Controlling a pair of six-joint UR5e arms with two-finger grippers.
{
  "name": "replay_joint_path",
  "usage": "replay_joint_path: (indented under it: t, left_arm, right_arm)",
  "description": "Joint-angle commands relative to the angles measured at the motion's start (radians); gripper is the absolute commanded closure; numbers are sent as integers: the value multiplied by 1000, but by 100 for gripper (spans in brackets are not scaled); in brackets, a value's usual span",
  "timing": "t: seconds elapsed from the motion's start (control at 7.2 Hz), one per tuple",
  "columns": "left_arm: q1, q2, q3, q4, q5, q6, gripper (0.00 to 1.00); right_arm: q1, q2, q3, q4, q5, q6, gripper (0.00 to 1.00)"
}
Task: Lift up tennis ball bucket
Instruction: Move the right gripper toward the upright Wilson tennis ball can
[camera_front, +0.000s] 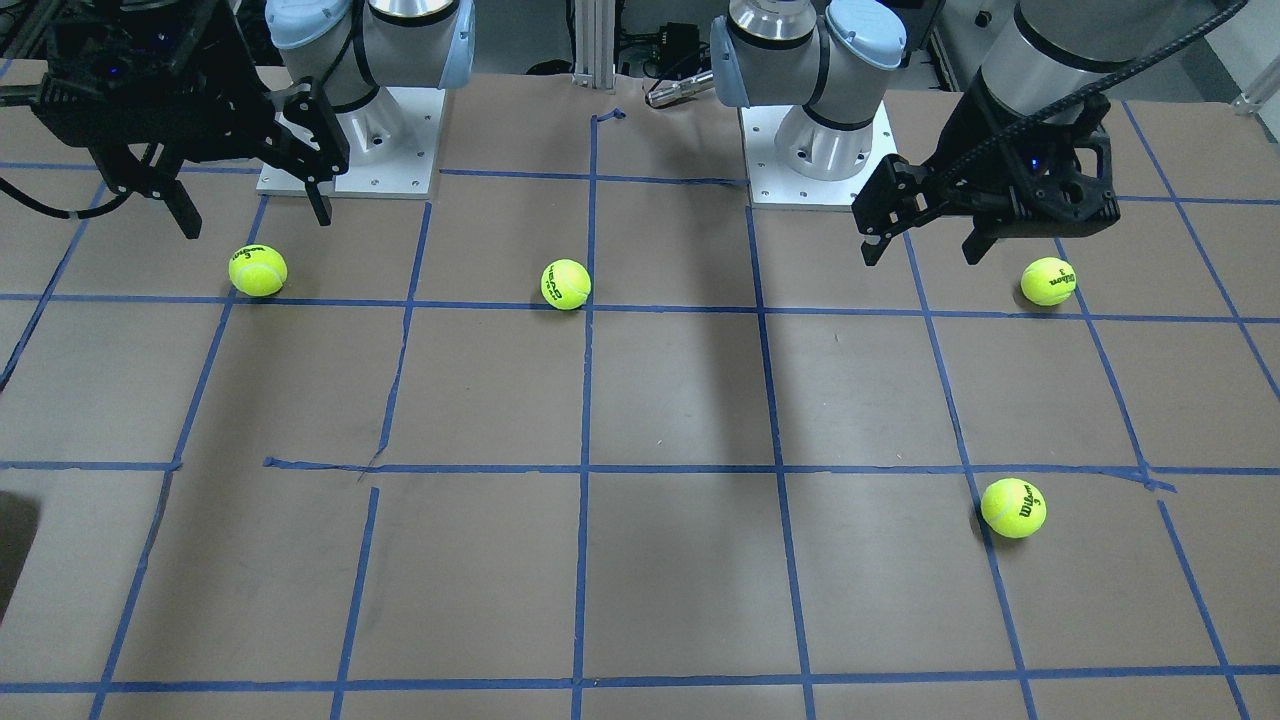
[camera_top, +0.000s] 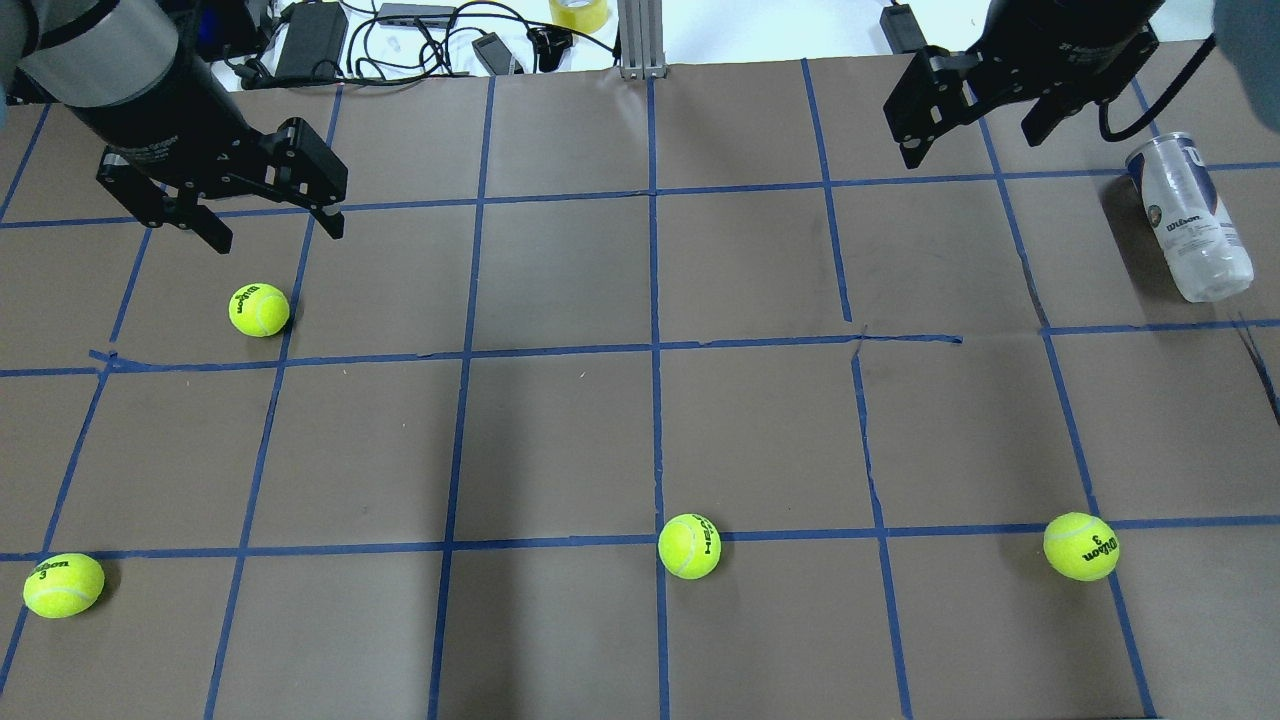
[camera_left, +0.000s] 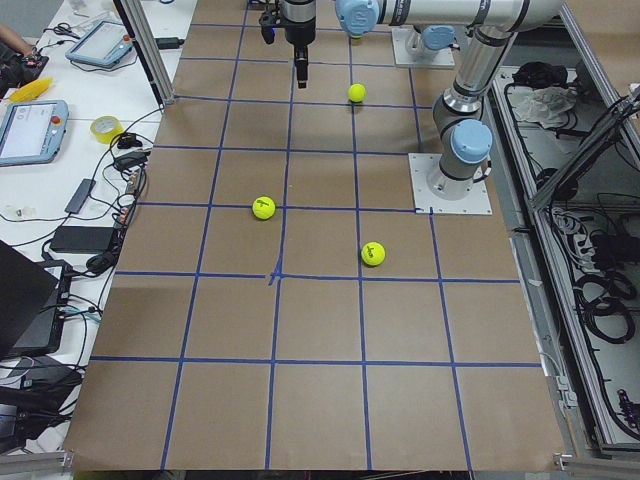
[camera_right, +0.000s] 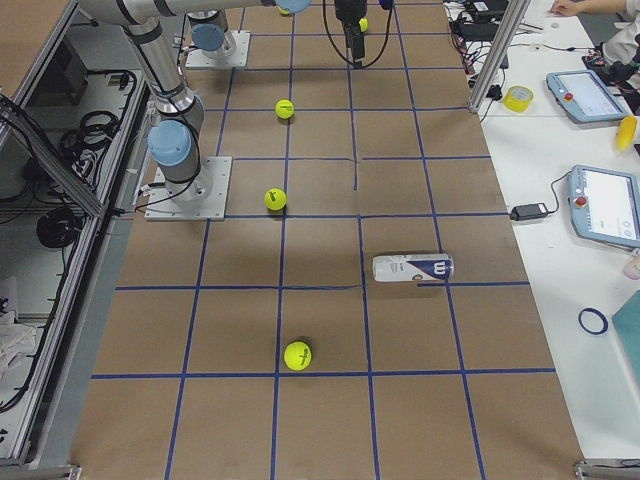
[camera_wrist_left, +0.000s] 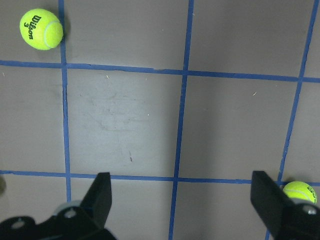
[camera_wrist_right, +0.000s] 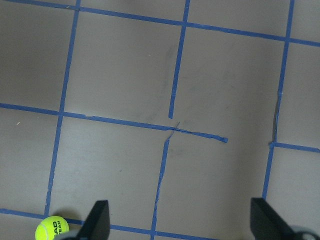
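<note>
Beside the right hand (camera_top: 970, 140): the can (camera_top: 1190, 215) is lying on its side on the surface (camera_top: 560, 440), off to that hand's outer side, near but not touching.
Can's long axis: running roughly away from the robot, slightly slanted, navy end farther out, clear end nearer.
Right hand: hanging above the surface, fingers standing apart, gripping nothing.
Left hand (camera_top: 275, 230): hovering well apart from the can, fingers likewise spread, empty.
Nearer arm: the right one, I judge; it would be closing across the can's narrow width.
Can's look: slim clear tube, white-and-navy label, white W.
</note>
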Motion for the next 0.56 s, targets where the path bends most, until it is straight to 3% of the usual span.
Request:
replay_joint_path:
  t: [0.0, 0.28, 0.42]
  left_arm:
    - [0, 1, 0, 2, -2, -2, 0]
    - [-2, 1, 0, 2, 0, -2, 0]
    - [0, 1, 0, 0, 0, -2, 0]
  right_arm:
    - [-16, 1, 7, -1, 5, 2, 0]
    - [-42, 9, 9, -3, 1, 17, 0]
    - [-109, 54, 0, -14, 6, -1, 0]
